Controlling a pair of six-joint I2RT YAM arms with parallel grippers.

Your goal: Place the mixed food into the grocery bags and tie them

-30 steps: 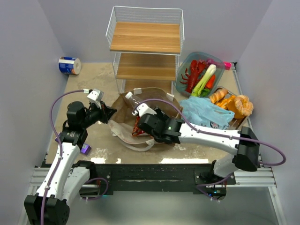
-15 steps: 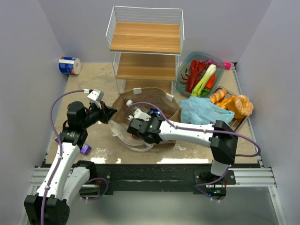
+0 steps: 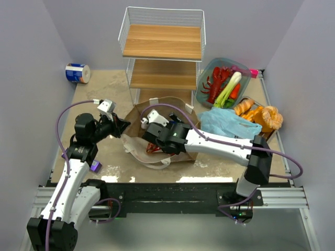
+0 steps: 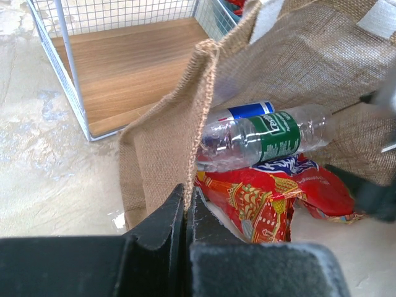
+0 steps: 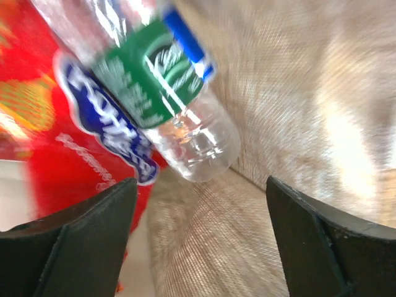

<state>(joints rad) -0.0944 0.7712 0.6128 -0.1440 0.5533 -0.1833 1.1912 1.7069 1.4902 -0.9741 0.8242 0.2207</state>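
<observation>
The brown grocery bag (image 3: 172,100) lies open in the middle of the table. My left gripper (image 3: 124,126) (image 4: 185,195) is shut on the bag's rim (image 4: 201,93) and holds its mouth up. Inside lie a green-labelled clear bottle (image 4: 266,133) (image 5: 161,80) on top of a red snack packet (image 4: 266,198) (image 5: 37,124). My right gripper (image 3: 152,142) (image 5: 201,235) is inside the bag, open, just short of the bottle's base and holding nothing. A light-blue plastic bag (image 3: 227,123) lies to the right. Lobster (image 3: 217,82), leek (image 3: 229,89) and breads (image 3: 259,115) are at the back right.
A wire rack with wooden shelves (image 3: 163,52) stands right behind the brown bag. A teal dish (image 3: 207,73) holds the lobster and leek. A blue-and-white roll (image 3: 78,73) lies at the back left, and a small purple bar (image 3: 95,167) lies by the left arm.
My right gripper went into the bag with the bottle and opened; the bottle now lies free on the snack packet. The left gripper has kept its hold on the rim.
</observation>
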